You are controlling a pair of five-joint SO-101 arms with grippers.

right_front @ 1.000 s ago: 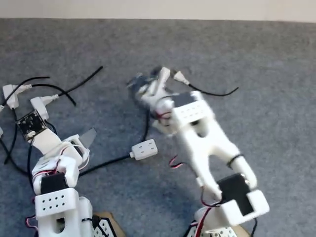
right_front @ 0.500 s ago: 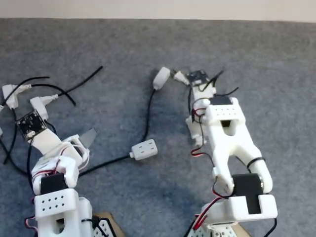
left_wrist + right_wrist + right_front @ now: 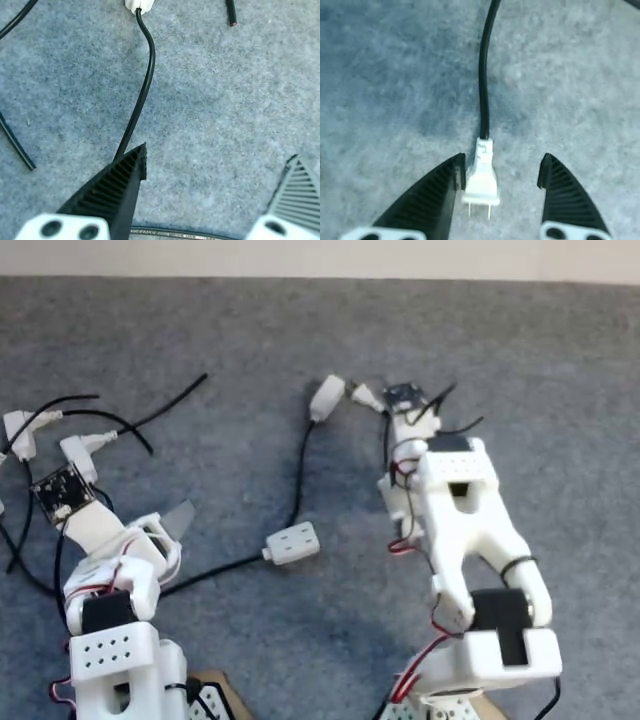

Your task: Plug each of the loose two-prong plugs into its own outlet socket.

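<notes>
Grey carpet: right end effector agape around white plug; left end effector agape over cable.

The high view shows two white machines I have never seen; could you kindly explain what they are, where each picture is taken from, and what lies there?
They are two small robot arms, a left arm and a right arm, each ending in a two-fingered gripper. The high view comes from a fixed camera looking down. The other two come from a camera on each arm's wrist. On the grey carpet lie loose cables, a white outlet socket and several white plugs. The right gripper is open, with a two-prong plug lying on the carpet between its fingers, not clamped. The left gripper is open too, over a black cable, and holds nothing.
</notes>
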